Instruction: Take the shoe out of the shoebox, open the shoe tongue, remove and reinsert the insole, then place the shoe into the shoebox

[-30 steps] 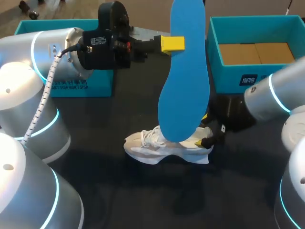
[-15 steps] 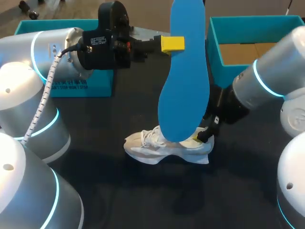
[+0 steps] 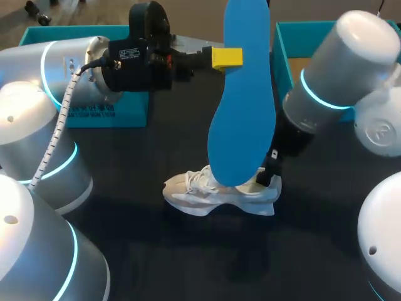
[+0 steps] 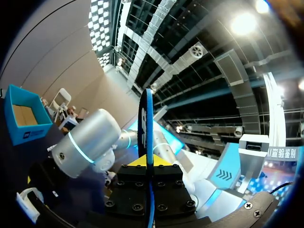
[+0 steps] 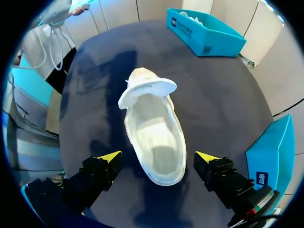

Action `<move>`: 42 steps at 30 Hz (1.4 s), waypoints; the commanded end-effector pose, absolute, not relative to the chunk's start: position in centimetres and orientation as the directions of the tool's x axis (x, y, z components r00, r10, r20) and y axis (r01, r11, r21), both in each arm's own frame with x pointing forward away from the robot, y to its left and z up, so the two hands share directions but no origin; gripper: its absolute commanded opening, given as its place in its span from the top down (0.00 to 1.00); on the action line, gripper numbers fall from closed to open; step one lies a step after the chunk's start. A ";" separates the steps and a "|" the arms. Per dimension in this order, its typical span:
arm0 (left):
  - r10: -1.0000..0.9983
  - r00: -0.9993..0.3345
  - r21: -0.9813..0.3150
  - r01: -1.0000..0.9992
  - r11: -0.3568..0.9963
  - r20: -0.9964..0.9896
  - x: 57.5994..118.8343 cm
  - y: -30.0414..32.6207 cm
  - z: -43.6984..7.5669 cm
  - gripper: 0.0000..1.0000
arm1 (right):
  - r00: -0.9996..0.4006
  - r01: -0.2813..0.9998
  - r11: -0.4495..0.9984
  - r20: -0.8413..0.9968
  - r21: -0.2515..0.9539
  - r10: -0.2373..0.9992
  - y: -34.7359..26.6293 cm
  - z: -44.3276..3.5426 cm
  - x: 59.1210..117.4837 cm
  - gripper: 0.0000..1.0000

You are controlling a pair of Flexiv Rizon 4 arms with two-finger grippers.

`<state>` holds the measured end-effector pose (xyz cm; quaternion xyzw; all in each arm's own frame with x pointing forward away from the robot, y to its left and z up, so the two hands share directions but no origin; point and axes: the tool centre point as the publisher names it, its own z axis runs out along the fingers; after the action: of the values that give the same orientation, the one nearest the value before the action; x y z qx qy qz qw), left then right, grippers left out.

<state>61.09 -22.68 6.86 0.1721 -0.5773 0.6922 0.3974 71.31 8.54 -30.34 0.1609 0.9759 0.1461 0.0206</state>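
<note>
Under right hand (image 5: 157, 156), white shoe (image 5: 151, 124), heel between spread fingers (image 5: 110, 157)

Head view's lit pretty evenly from overhead, nothing harsh. The dark surface (image 3: 125, 207) soaks up the light, with just a soft smudgy shadow in front of the white shoe (image 3: 210, 197). The blue insole (image 3: 241, 94) looks flat, no glare. In the left wrist view the ceiling lamps (image 4: 243, 23) blow out white. In the right wrist view the shoe's nearly washed out and the surface's edge curves hard.
</note>
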 end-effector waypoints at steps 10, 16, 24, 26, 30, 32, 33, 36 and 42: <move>0.354 -0.625 -0.663 -0.749 -0.019 0.696 61.2 -22.9 6.8 1.00 | -0.955 0.291 0.941 -0.007 0.172 0.296 8.8 -29.9 71.1 0.00; 0.354 -0.625 -0.663 -0.749 -0.019 0.696 61.2 -22.9 6.8 1.00 | -0.961 0.271 0.956 -0.025 0.110 0.275 9.3 -29.4 70.9 0.00; 0.354 -0.625 -0.663 -0.749 -0.019 0.696 61.2 -22.9 6.8 1.00 | -0.962 0.268 0.958 -0.026 0.101 0.271 9.6 -29.6 71.2 0.00; 0.354 -0.625 -0.663 -0.749 -0.019 0.696 61.2 -22.9 6.8 1.00 | -0.962 0.266 0.957 -0.028 0.111 0.271 9.4 -29.8 71.3 0.00; 0.354 -0.625 -0.663 -0.749 -0.019 0.696 61.2 -22.9 6.8 1.00 | -0.960 0.269 0.953 -0.041 0.142 0.278 9.3 -30.0 71.4 0.00; 0.354 -0.625 -0.663 -0.749 -0.019 0.696 61.2 -22.9 6.8 1.00 | -0.960 0.269 0.953 -0.041 0.142 0.278 9.3 -30.0 71.4 0.00; 0.354 -0.625 -0.663 -0.749 -0.019 0.696 61.2 -22.9 6.8 1.00 | -0.960 0.269 0.953 -0.041 0.142 0.278 9.3 -30.0 71.4 0.00; 0.354 -0.625 -0.663 -0.749 -0.019 0.696 61.2 -22.9 6.8 1.00 | -0.960 0.269 0.953 -0.041 0.142 0.278 9.3 -30.0 71.4 0.00; 0.354 -0.625 -0.663 -0.749 -0.019 0.696 61.2 -22.9 6.8 1.00 | -0.960 0.269 0.953 -0.041 0.142 0.278 9.3 -30.0 71.4 0.00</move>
<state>61.10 -22.68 6.85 0.1721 -0.5773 0.6922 0.3974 71.53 9.42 -29.98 0.1383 0.9877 0.0668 0.0295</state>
